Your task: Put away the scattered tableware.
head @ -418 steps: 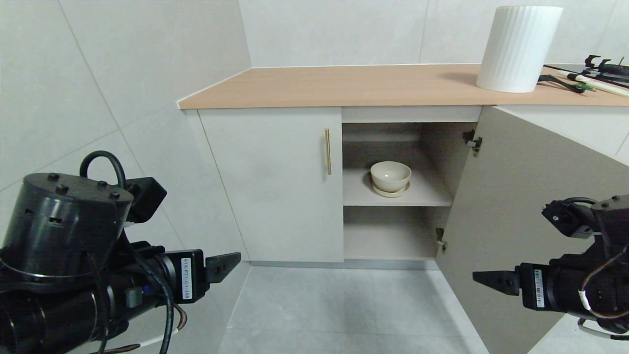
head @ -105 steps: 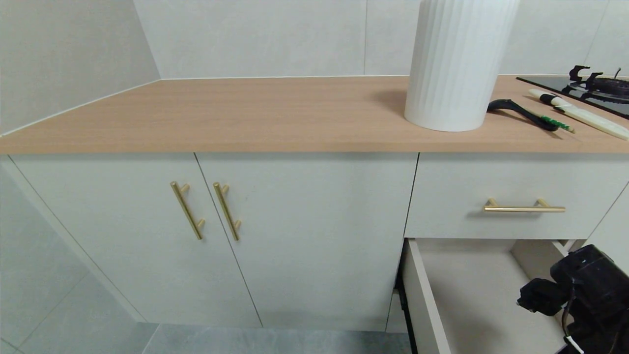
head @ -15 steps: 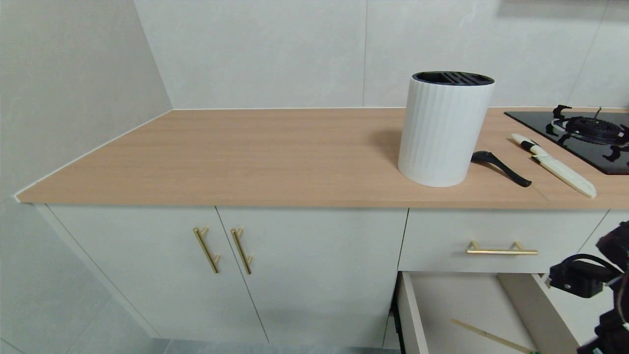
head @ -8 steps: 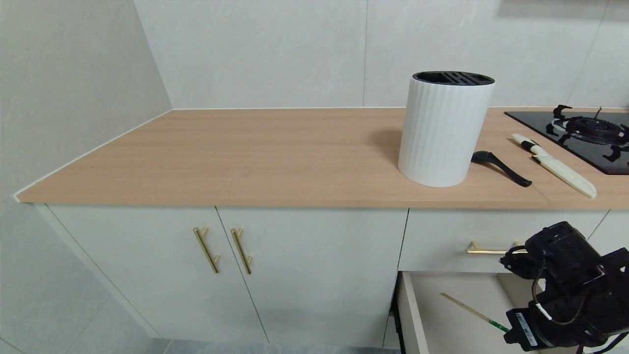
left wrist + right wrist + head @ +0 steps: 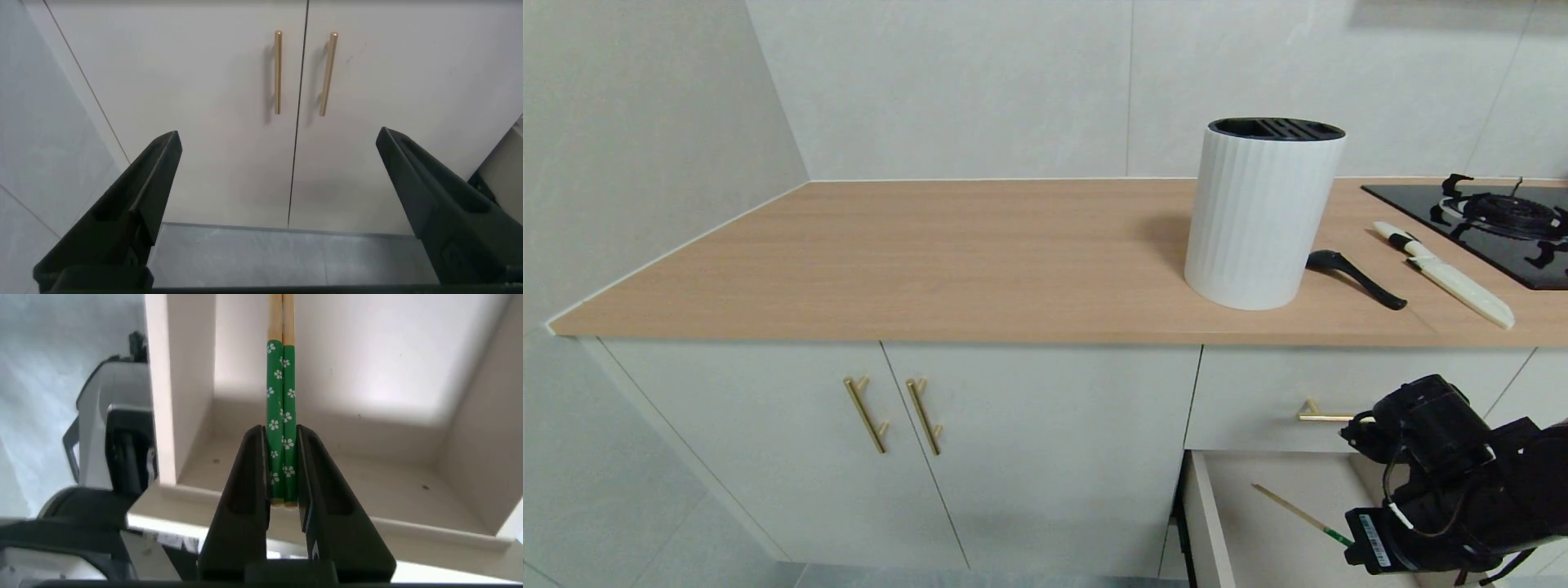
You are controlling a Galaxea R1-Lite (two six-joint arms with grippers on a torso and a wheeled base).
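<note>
Right wrist view: right tool [image 5: 284, 500] clamps wooden green-floral chopsticks [image 5: 275, 392] over smooth drawer [image 5: 384, 376]; left tool [image 5: 276, 140] gapes apart.

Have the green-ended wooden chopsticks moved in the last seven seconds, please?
Yes: the chopsticks went from the wooden countertop beside the black ladle down to the open drawer, held by the right gripper.

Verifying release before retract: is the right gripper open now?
No, the right gripper is shut on the chopsticks, holding their green ends over the open drawer.
</note>
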